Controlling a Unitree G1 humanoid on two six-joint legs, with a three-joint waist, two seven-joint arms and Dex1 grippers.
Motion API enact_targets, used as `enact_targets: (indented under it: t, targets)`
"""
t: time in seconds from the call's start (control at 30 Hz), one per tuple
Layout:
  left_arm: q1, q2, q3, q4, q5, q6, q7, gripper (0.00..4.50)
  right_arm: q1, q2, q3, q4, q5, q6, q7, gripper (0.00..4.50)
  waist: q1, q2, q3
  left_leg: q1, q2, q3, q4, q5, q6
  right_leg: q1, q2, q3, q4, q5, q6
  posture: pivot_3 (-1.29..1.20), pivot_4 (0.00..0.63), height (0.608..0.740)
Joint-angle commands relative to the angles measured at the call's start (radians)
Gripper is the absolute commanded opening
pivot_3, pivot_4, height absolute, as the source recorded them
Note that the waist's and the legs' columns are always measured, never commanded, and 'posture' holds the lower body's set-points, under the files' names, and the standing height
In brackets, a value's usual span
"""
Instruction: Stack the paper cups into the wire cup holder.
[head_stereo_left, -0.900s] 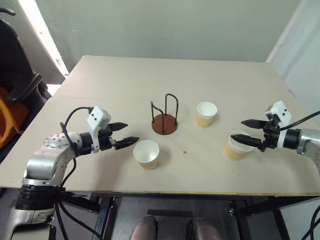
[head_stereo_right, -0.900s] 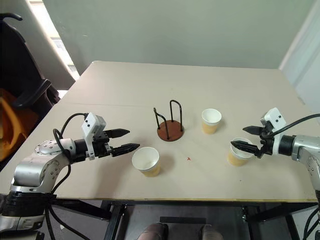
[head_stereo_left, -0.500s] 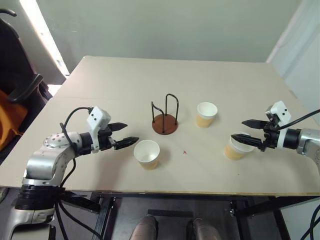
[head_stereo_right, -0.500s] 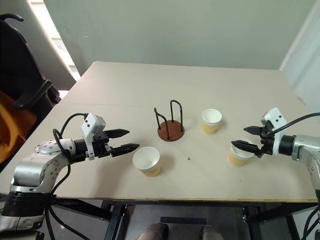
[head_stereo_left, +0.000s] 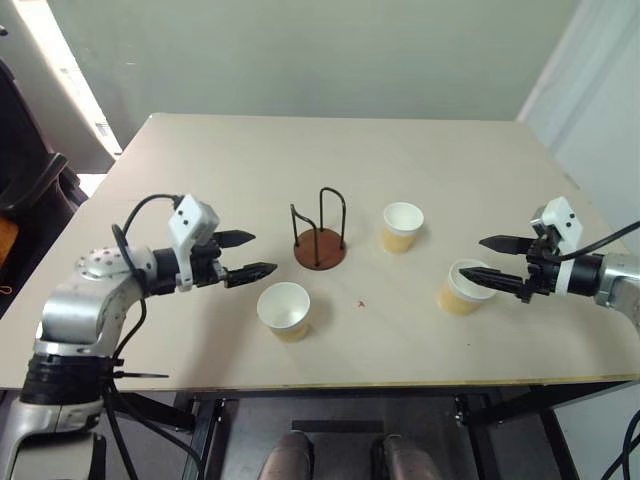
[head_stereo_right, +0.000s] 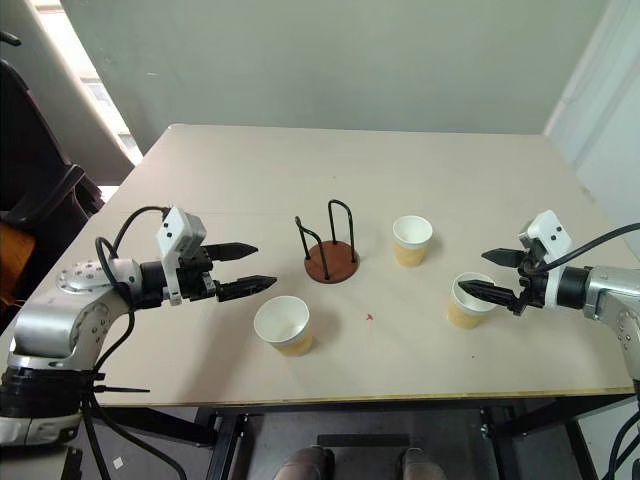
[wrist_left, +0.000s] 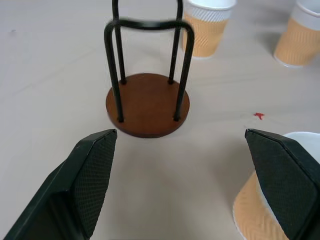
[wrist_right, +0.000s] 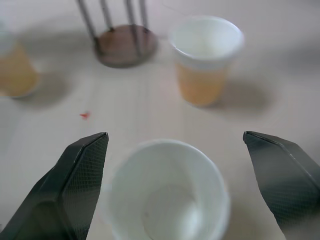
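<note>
**Both fingers spread, three cups loose on the bench**

The left gripper (head_stereo_left: 249, 254) has its fingers released wide, empty, just beside the near cup (head_stereo_left: 283, 310). The right gripper (head_stereo_left: 486, 258), equally spread, straddles the right cup (head_stereo_left: 461, 288) without closing. The far cup (head_stereo_left: 402, 227) stands beside the empty wire cup holder (head_stereo_left: 320, 241). The bench (head_stereo_left: 250, 150) lies open toward every edge.

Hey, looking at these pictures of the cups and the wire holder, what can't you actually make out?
- Wire holder: in the left wrist view its far loop's top is cut off by the frame edge.
- Right cup: in the left eye view the right gripper covers part of its rim, so contact cannot be told.
- Near cup: in the left wrist view a finger hides much of it.
- Red mark on the table: too small to identify.
</note>
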Motion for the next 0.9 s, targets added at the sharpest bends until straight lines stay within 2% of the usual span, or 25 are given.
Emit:
enact_targets:
  t: [0.03,0.2,0.37,0.57,0.87,0.9]
  targets:
    - [-0.16,0.032,-0.06,0.076,0.097,-0.108,-0.046,4.39,-0.097,-0.029,0.052,-0.142,0.035,0.013,0.04,4.5,0.001,0.0,0.0,0.0,0.0,0.0,0.001,0.0,0.0,0.0,0.0,0.0,0.0,0.0,0.0,0.0,0.15,0.74]
    - [-0.336,-0.019,-0.183,0.364,0.252,-0.271,-0.088,4.39,-0.186,0.008,0.119,-0.231,0.055,0.043,0.018,4.5,0.0,0.0,0.0,0.001,0.0,0.0,0.002,0.002,0.003,0.002,0.0,0.001,-0.001,0.0,0.0,0.0,0.15,0.74]
    - [-0.443,-0.104,-0.261,0.572,0.344,-0.394,-0.146,4.39,-0.233,0.057,0.16,-0.297,0.067,0.077,-0.029,4.5,0.002,0.0,0.0,-0.004,0.0,-0.001,0.005,0.002,0.004,-0.001,-0.001,0.0,-0.001,0.002,0.003,0.0,0.15,0.74]
    - [-0.54,-0.234,-0.283,0.792,0.417,-0.506,-0.093,4.39,-0.23,0.071,0.158,-0.369,0.099,0.12,-0.073,4.5,0.005,0.0,0.0,-0.015,0.0,-0.001,0.011,0.0,0.006,-0.007,-0.002,0.0,-0.003,0.009,0.015,0.0,0.15,0.74]
    - [-0.623,-0.363,-0.275,1.019,0.506,-0.626,0.024,4.39,-0.186,0.035,0.128,-0.423,0.118,0.159,-0.101,4.5,0.007,0.0,0.0,-0.016,0.0,0.001,0.013,0.0,0.006,-0.007,-0.002,0.0,-0.004,0.009,0.019,0.0,0.15,0.74]
    - [-0.629,-0.372,-0.27,1.033,0.508,-0.637,0.033,4.22,-0.182,0.031,0.123,-0.428,0.121,0.162,-0.103,4.5,0.007,0.0,0.0,-0.016,0.0,0.001,0.013,0.0,0.006,-0.007,-0.002,0.0,-0.004,0.009,0.02,0.0,0.15,0.74]
